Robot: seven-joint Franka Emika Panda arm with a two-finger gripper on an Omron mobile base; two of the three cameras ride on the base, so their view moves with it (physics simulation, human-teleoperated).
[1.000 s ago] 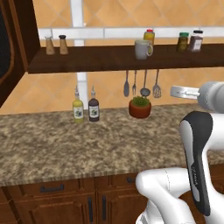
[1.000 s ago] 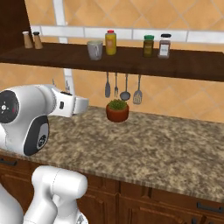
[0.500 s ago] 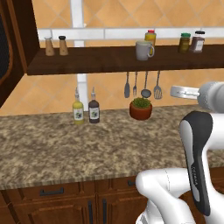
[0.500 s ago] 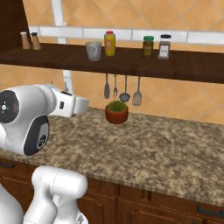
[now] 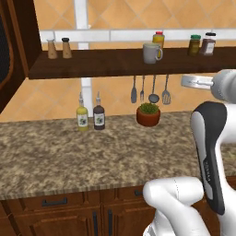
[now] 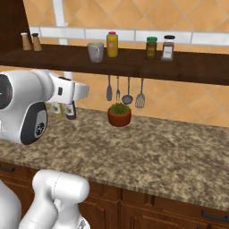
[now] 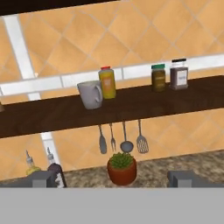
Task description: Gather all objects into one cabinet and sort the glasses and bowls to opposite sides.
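Note:
A plain grey mug (image 5: 151,52) with a handle stands upright on the long wooden shelf (image 5: 115,64), just left of a yellow bottle (image 5: 158,38). It appears again as the mug (image 6: 95,52) and the mug (image 7: 91,95). My gripper (image 7: 113,179) is open, its tips far apart with nothing between them. It hangs in the air over the counter, well short of the shelf and lower than the mug. The hand (image 5: 197,82) points toward the wall. At the far left stands the edge of the dark brown cabinet (image 5: 20,41) with its black-panelled door (image 5: 3,50).
Two shakers (image 5: 59,48) and two spice jars (image 5: 202,45) also stand on the shelf. Utensils (image 5: 150,90) hang under it above a potted plant (image 5: 148,114). Two bottles (image 5: 91,114) stand on the granite counter (image 5: 69,156).

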